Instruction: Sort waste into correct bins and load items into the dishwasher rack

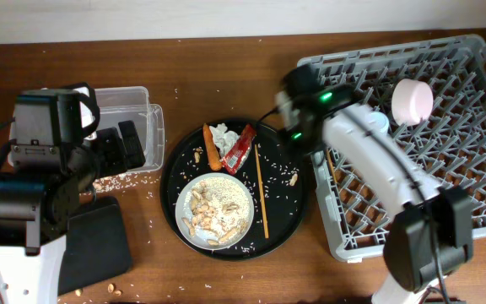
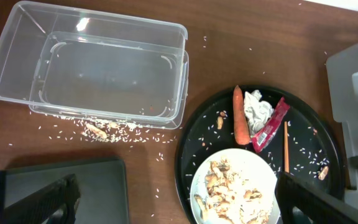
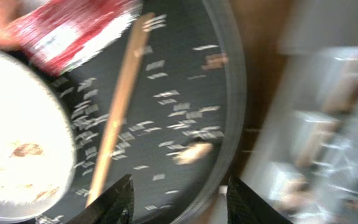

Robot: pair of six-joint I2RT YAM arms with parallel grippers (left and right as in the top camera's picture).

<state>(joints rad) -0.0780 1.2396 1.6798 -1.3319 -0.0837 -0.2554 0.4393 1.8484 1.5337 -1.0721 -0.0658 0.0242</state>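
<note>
The grey-white plate (image 1: 182,201), heaped with peanuts (image 2: 219,177) and rice (image 2: 253,186), sits on the black tray (image 1: 283,211) beside the carrot (image 1: 212,148), tissue (image 1: 223,135) and red wrapper (image 1: 239,149). The jaws of the left gripper (image 2: 176,205) and right gripper (image 3: 182,202) stand apart, empty.

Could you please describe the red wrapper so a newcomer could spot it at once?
Start at the round black tray beside the grey rack. Beyond the plate, the red wrapper lies between a white tissue and a chopstick; it alone is shiny red.

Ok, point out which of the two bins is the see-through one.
The clear plastic tub, farther back on the left: its walls and floor are transparent. The black bin in front of it is shallow and opaque.
</note>
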